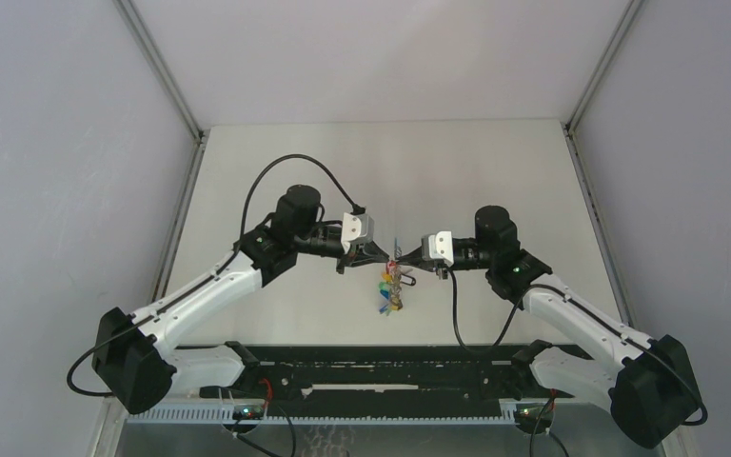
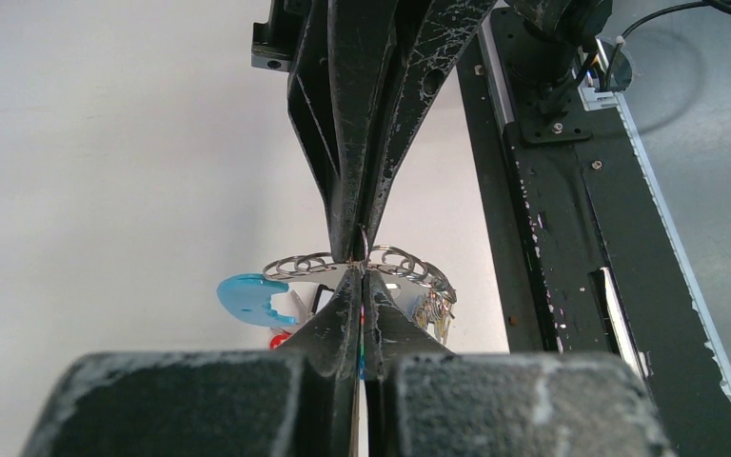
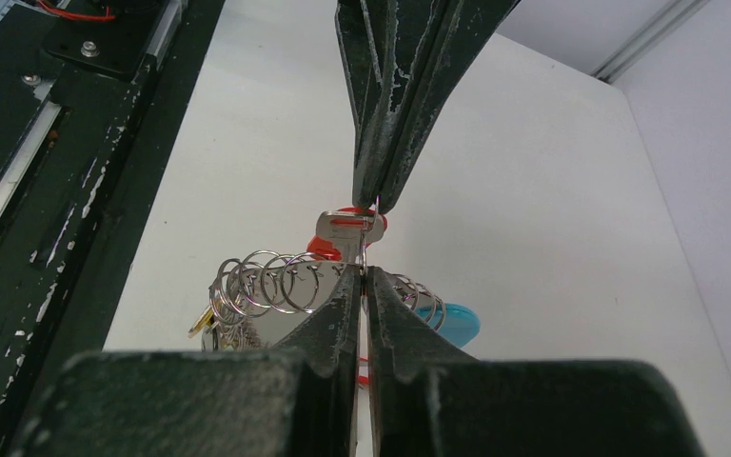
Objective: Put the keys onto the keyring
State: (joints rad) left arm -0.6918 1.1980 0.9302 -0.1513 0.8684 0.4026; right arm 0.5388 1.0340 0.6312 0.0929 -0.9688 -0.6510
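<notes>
Silvery wire loops fan from the keyring, which my left gripper and right gripper both clamp, tip to tip. Red oval-tagged key sits between them.

The left hand is shut tight, and its tips meet the tips of the right hand, shut too. The keyring is pinched right where they meet, its small silver loops spreading both ways. A light-blue tag hangs on the far side, above the white surface
</notes>
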